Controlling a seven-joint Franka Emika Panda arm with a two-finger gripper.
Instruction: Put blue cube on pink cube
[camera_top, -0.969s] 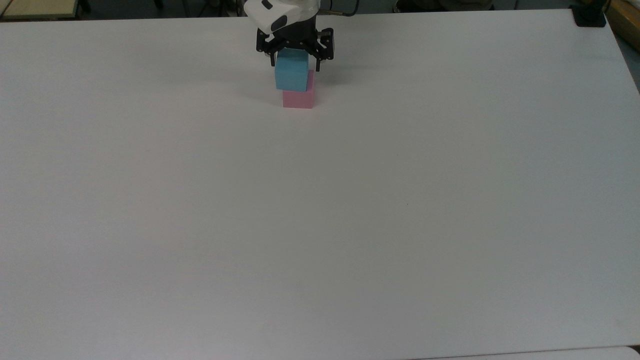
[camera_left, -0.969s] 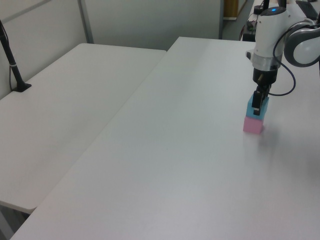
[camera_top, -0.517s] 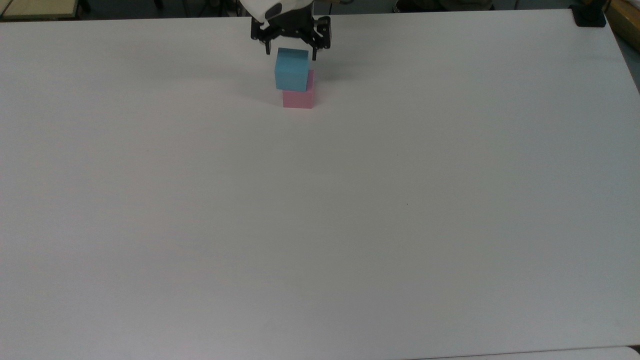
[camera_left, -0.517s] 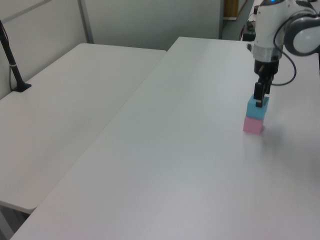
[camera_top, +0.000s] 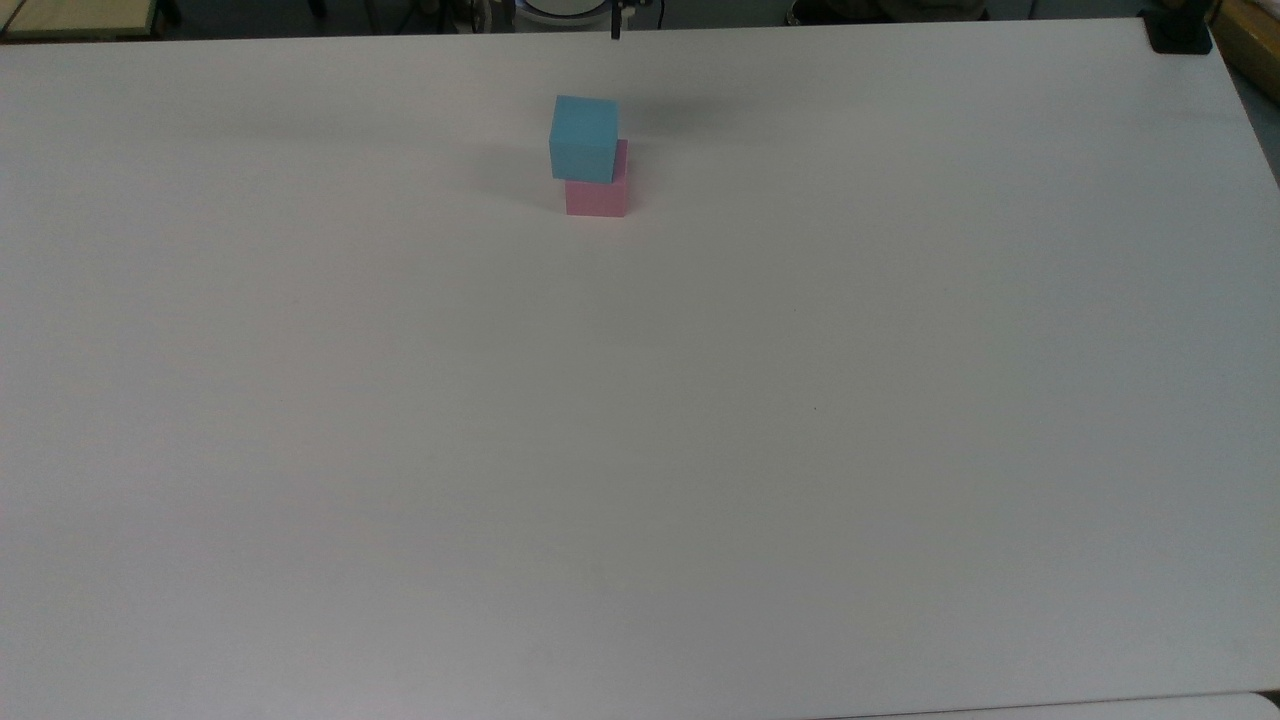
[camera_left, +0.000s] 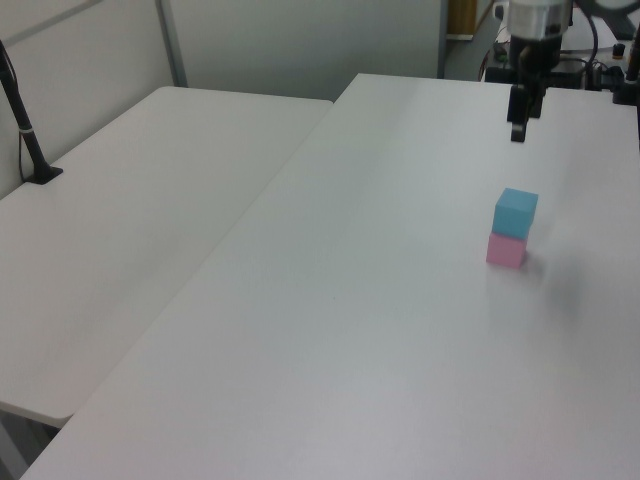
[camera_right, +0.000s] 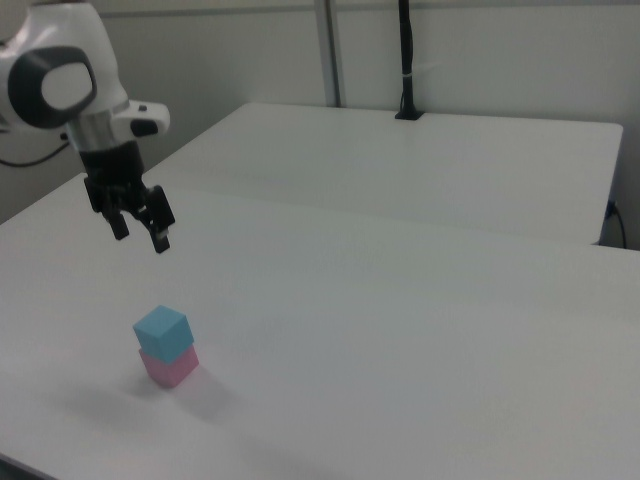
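Tool (camera_right: 141, 227) fingers are spread apart and hold nothing; it hangs in the air well above the stack, clear of both cubes, which suggests the placing is over and the arm has no more need of contact. In the left view the tool (camera_left: 518, 118) sits high over the far part of the white tabletop (camera_top: 700, 450).

The blue cube (camera_top: 584, 138) rests on top of the pink cube (camera_top: 597, 195), the two touching and standing on the tabletop near its far edge in the top view. The blue cube (camera_right: 162, 332) is not quite squared up: in the right view it looks turned a little against the pink cube (camera_right: 169, 367), and in the top view it sits slightly toward the top view's left, leaving a strip of pink showing beside it. Most of its base still seems supported, so the stack should stand by itself. Judged from this, the task looks complete.
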